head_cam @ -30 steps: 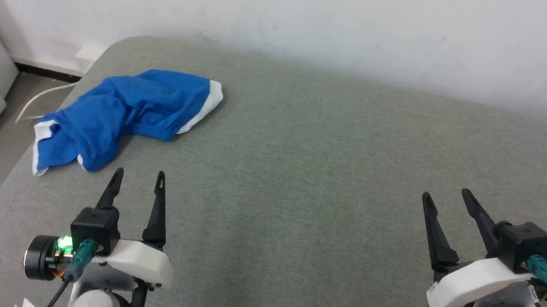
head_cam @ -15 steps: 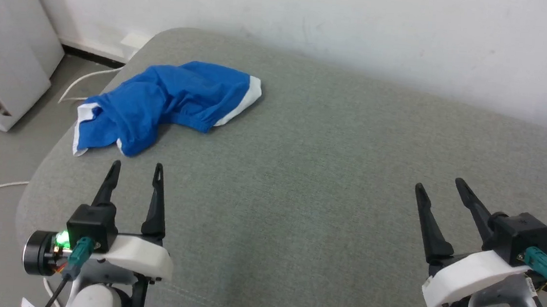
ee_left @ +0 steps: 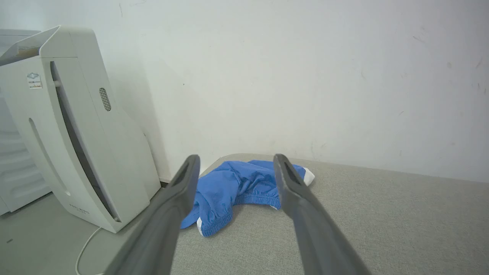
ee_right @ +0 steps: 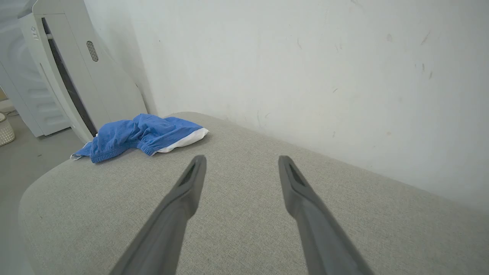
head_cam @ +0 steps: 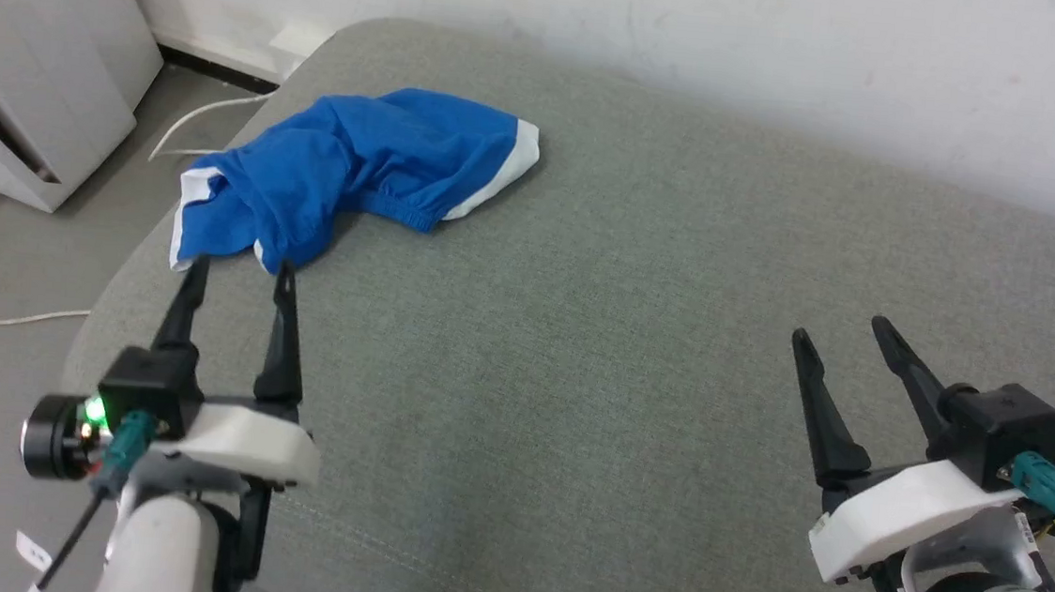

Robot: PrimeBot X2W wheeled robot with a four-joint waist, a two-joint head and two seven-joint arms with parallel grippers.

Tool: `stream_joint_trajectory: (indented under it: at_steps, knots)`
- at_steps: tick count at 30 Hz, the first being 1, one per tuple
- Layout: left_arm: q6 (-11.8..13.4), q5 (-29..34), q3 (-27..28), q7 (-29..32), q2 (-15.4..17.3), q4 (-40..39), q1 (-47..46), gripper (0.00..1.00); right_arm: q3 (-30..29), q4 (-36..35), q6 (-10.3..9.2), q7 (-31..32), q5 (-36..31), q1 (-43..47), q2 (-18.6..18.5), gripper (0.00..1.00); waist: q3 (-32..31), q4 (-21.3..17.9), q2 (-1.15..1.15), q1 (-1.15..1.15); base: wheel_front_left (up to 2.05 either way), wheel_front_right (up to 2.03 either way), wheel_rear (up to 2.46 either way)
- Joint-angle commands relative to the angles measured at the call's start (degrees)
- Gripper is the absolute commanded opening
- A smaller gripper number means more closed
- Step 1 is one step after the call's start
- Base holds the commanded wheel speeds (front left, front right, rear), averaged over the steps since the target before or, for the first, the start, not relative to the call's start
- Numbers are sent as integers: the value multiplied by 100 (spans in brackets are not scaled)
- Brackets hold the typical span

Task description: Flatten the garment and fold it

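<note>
**A:** Where did the garment lie?

**B:** It was crumpled at the far left corner of the grey cushion, close to the rounded edge. The waistband was bunched, and white trim showed at both ends.

**A:** And the grippers?

**B:** Both had their fingers spread with nothing between them. The left gripper hovered near the closest fold, while the right gripper was well apart over bare cushion.

**A:** How should the pick-up have gone?

**B:** I judged it best to pinch the waistband low, through one layer, and drag inward. Pulling outward risked tipping the cloth off the edge.
</note>
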Motion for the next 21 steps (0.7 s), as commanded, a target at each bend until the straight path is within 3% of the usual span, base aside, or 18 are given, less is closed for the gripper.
stream_joint_trajectory:
  at_steps: [1,12,21]
  knots:
    - [21,-46,24,-54,50,26,-158,100,13,-66,-8,21,30,-103,-2,100,41,8,1,0,0,0,0]
    - [-62,-150,260,-131,610,424,-2006,100,146,-337,-10,279,22,-399,-85,100,550,-247,1,0,0,0,0]
    - [-365,-254,442,249,1485,1466,-3897,100,261,-749,-10,474,-41,-773,-308,100,1473,-810,1,0,0,0,0]
